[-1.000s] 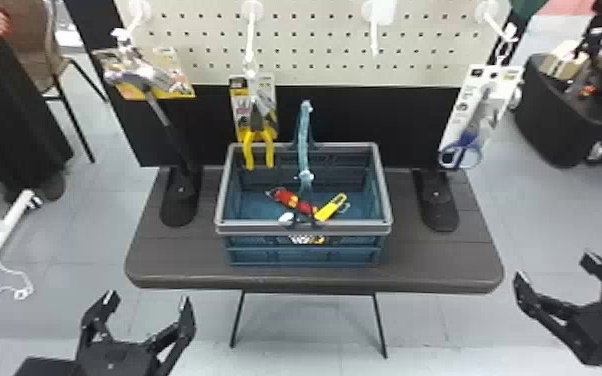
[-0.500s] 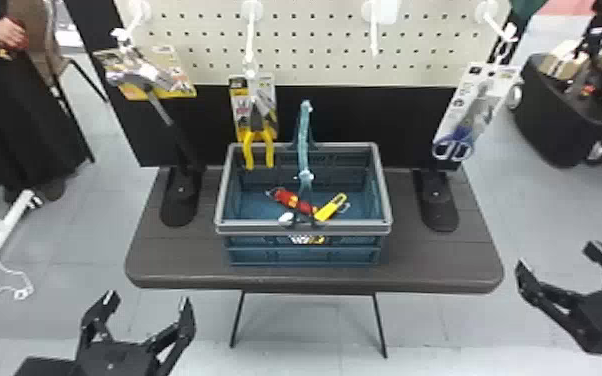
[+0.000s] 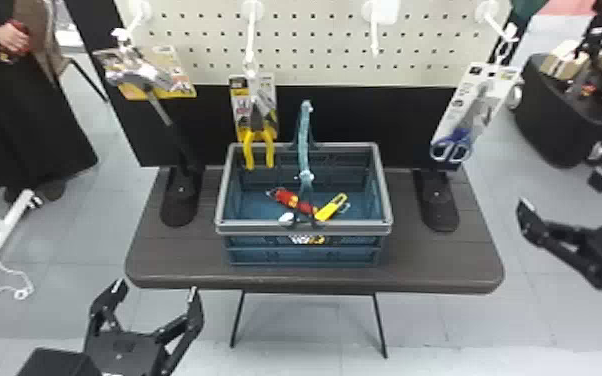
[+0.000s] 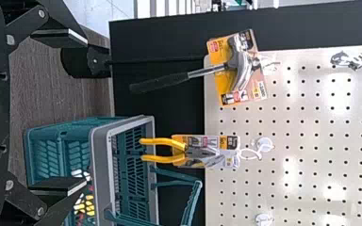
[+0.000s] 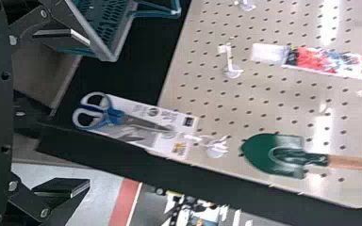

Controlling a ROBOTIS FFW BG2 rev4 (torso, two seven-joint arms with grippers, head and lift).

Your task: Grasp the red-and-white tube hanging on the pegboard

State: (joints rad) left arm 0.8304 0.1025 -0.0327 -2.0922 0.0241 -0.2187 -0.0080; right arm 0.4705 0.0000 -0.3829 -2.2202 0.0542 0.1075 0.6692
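At the right of the head view, my right gripper (image 3: 563,192) is raised beside the table's right end, its fingers apart with nothing between them. In the right wrist view that gripper (image 5: 88,113) is open as well. A narrow red-and-white tube-shaped pack (image 5: 313,60) hangs on the pegboard (image 5: 264,108), well beyond the fingertips and higher than the scissors. My left gripper (image 3: 156,291) is starting to move in front of the table's left part, open and holding nothing; its spread fingers also show in the left wrist view, as the left gripper (image 4: 84,111).
Packaged scissors (image 5: 136,125) and a green trowel (image 5: 268,153) hang near the right gripper's side of the board. Pliers (image 3: 258,135) and a hammer (image 3: 157,100) hang farther left. A blue basket (image 3: 305,256) with tools inside stands on the dark table (image 3: 440,265).
The right gripper has risen in the head view, moving forward beside the table with its fingers still apart. The hanging scissors have swung slightly. My left arm has shifted slightly.
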